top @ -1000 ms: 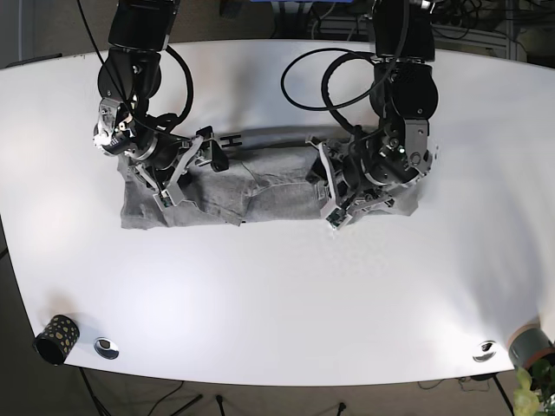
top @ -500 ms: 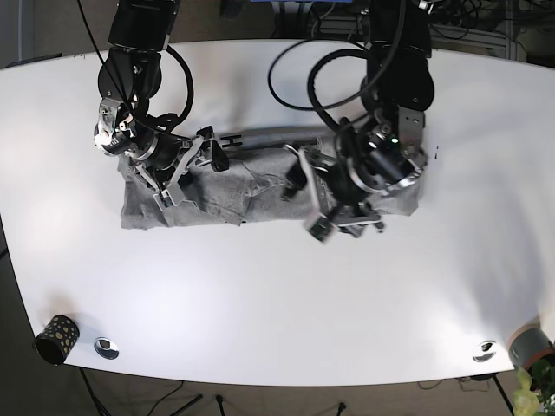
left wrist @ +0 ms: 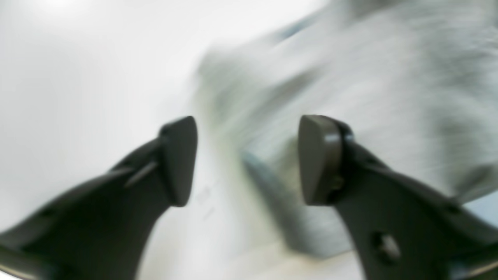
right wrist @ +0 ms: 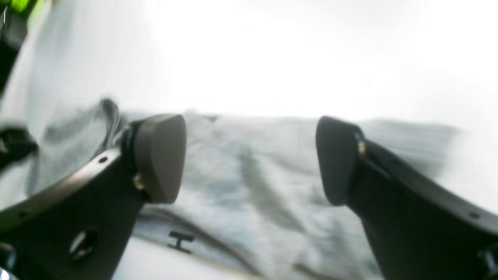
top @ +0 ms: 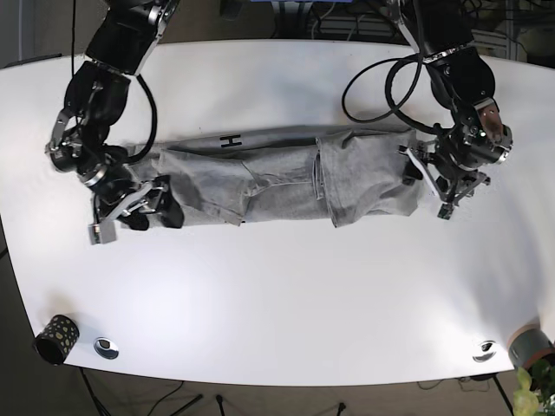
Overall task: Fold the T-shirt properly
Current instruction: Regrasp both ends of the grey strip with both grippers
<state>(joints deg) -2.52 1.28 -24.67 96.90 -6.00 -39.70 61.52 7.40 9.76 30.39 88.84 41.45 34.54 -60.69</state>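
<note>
T-shirt (top: 277,178) is lying across the middle of the white table (top: 277,295) as a long grey band, sleeves already tucked in, with a small "H" mark (top: 230,140) showing on its upper edge; big change from a second ago, when both arms were sitting on top of the cloth toward its two ends; now they've swung further outward, and the shirt looks more stretched out and flatter than the bunched strip it was. The right gripper (top: 130,212) is at the band's left end in the base view, and its wrist view shows the fingers (right wrist: 159,155) spread wide with grey fabric under the gap, nothing pinched; the left gripper (top: 438,173) sits at the other end, fingers (left wrist: 319,159) also apart, hovering over the cloth edge where it meets bare table; that wrist view is pretty blurry, so I'd guess it's moving fast. My read is that the lengthwise fold is done and they're lining up at the ends to grab and fold the band in half; the risk is snagging only the top layer and dragging the tucked sleeves loose.
</note>
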